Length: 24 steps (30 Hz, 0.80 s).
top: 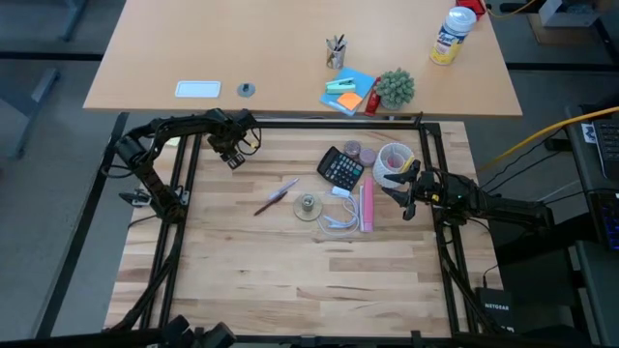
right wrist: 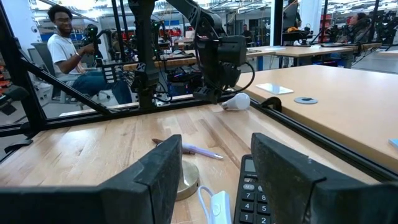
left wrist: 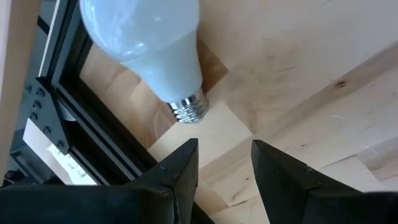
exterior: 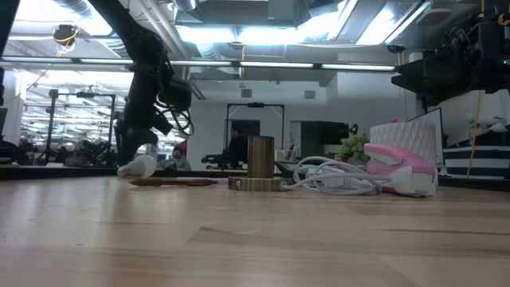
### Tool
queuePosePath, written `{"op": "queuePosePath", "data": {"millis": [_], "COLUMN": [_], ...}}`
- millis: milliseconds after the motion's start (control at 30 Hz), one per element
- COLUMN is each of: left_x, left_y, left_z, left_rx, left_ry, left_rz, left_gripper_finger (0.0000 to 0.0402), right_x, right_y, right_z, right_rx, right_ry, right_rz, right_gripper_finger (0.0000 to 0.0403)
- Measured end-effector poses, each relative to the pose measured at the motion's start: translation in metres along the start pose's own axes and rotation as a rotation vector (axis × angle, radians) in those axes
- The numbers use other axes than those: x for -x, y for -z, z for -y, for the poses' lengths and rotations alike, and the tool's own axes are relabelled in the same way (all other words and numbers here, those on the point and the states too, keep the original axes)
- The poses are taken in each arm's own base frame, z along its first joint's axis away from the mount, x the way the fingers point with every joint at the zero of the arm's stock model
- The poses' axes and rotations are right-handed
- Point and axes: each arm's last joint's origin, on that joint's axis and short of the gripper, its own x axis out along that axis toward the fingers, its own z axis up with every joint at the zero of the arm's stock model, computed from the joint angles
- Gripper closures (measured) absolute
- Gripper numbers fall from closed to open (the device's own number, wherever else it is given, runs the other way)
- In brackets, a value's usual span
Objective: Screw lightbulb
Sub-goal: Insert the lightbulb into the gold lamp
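Observation:
The frosted-white lightbulb [left wrist: 146, 46] lies on its side on the wooden table, at the far left by the black frame rail, its silvery screw base [left wrist: 189, 111] toward my left gripper. It also shows in the low view [exterior: 139, 166] and the right wrist view [right wrist: 236, 101]. In the high view my left gripper hides it. My left gripper [left wrist: 224, 168] [top: 233, 158] is open just short of the screw base and touches nothing. My right gripper [right wrist: 214, 180] [top: 404, 196] is open and empty above the table's right middle, near the calculator [top: 340, 168].
A round brass-coloured base with an upright cylinder [exterior: 260, 163] [top: 308, 205] stands mid-table beside a looped white cord [top: 337, 220] and a pink object [top: 367, 208]. A pen [top: 276, 196] and a calculator lie nearby. A person [right wrist: 68, 56] sits beyond the table.

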Motion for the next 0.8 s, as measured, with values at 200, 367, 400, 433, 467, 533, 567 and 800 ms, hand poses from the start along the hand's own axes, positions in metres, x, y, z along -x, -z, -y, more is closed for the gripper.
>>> {"op": "queuePosePath", "data": {"millis": [200,367,400,433,467,533,567,800], "left_x": [0.0000,0.0000,0.0000,0.0000,0.0000,0.0000,0.0000,0.0000], "left_y": [-0.0015,-0.0015,-0.0014,-0.0014,-0.0014,-0.0014,-0.0014,-0.0028], "left_z": [0.0000,0.0000,0.0000,0.0000,0.0000,0.0000,0.0000,-0.0001], "left_rx": [-0.002,0.006,0.001,0.000,-0.001,0.003,0.006,-0.005], "left_ry": [0.000,0.000,0.000,0.000,0.000,0.000,0.000,0.000], "left_rz": [0.014,0.014,0.014,0.014,0.014,0.014,0.014,0.027], "left_gripper_finger": [0.0260,0.0260,0.0260,0.0260,0.0260,0.0260,0.0260,0.0260], "right_x": [0.0000,0.0000,0.0000,0.0000,0.0000,0.0000,0.0000,0.0000], "right_y": [0.0000,-0.0001,-0.0001,-0.0001,0.0000,0.0000,-0.0001,-0.0001], "right_z": [0.0000,0.0000,0.0000,0.0000,0.0000,0.0000,0.0000,0.0000], "right_rx": [0.000,0.000,0.000,0.000,0.000,0.000,0.000,0.000], "right_ry": [0.000,0.000,0.000,0.000,0.000,0.000,0.000,0.000], "right_rz": [0.000,0.001,0.001,0.001,0.000,0.000,0.001,0.001], "right_gripper_finger": [0.0205,0.0205,0.0205,0.0205,0.0205,0.0205,0.0205,0.0205]}}
